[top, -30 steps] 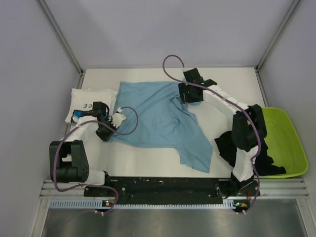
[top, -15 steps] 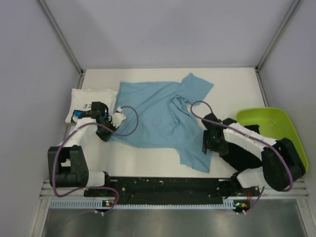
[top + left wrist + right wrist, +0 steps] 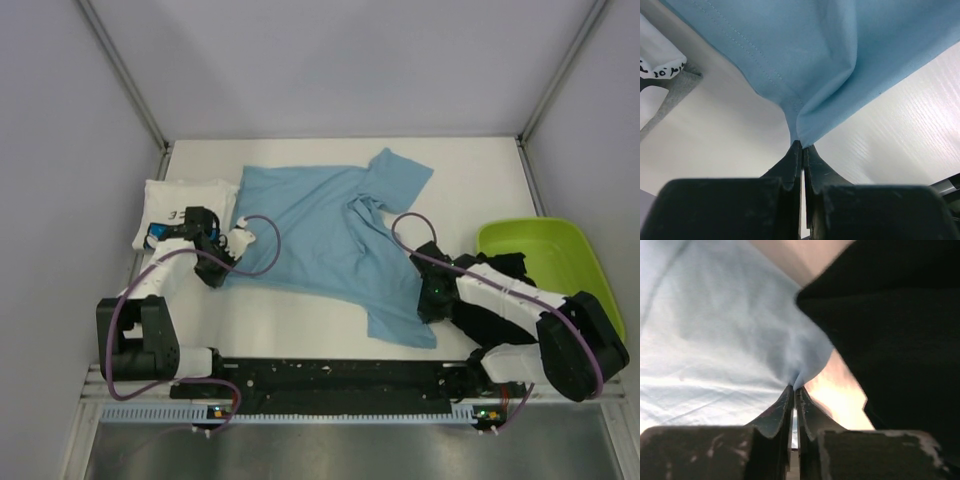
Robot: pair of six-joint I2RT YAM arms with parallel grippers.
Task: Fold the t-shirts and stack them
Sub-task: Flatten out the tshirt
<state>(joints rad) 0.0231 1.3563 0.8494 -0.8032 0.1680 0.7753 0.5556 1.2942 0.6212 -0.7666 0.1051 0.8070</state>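
Note:
The light blue t-shirt lies spread and rumpled across the middle of the table. My left gripper is shut on its near left edge, and the pinched blue cloth rises from my left gripper in the left wrist view. My right gripper is shut on the shirt's near right edge; my right gripper pinches pale blue cloth. A folded white t-shirt with black lettering sits at the far left. The black t-shirt lies crumpled under my right arm, seen close as the black t-shirt.
A lime-green bin stands at the right edge of the table, the black cloth partly against it. The white tabletop is bounded by grey walls at the back and sides.
My right arm swung from the shirt's far right sleeve down to its near right edge, and its gripper closed on the cloth. The left gripper kept its hold without moving.

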